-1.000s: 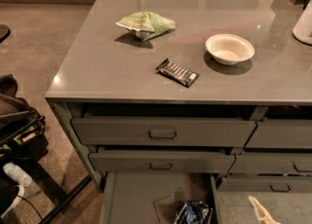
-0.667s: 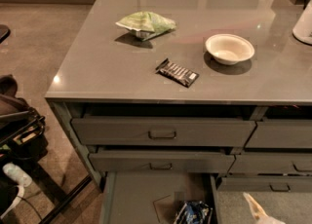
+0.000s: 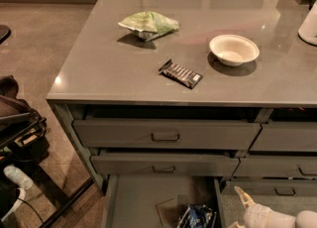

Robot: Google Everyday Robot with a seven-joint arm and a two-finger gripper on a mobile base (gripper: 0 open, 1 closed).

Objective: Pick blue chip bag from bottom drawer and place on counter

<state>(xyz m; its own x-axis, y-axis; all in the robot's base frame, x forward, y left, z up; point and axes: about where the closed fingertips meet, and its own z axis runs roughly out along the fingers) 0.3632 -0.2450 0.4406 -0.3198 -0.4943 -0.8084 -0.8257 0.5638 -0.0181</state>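
The blue chip bag (image 3: 197,216) lies in the open bottom drawer (image 3: 133,199), near its right wall at the frame's lower edge, next to a square paper scrap (image 3: 166,213). My gripper (image 3: 245,206), pale and white, shows at the bottom right corner, just right of the drawer's wall and close to the bag; one fingertip points up-left. The grey counter (image 3: 109,63) stretches above the drawers.
On the counter lie a pale green bag (image 3: 148,24), a flat black bar wrapper (image 3: 181,73) and a cream bowl (image 3: 234,50); a white object (image 3: 309,24) stands at the right edge. Two handled drawers (image 3: 165,136) sit above. Black gear and cables (image 3: 17,138) stand at the left on the floor.
My gripper has moved a little to the left and down at the bottom right, nearer the drawer and the blue chip bag. Nothing else has moved.
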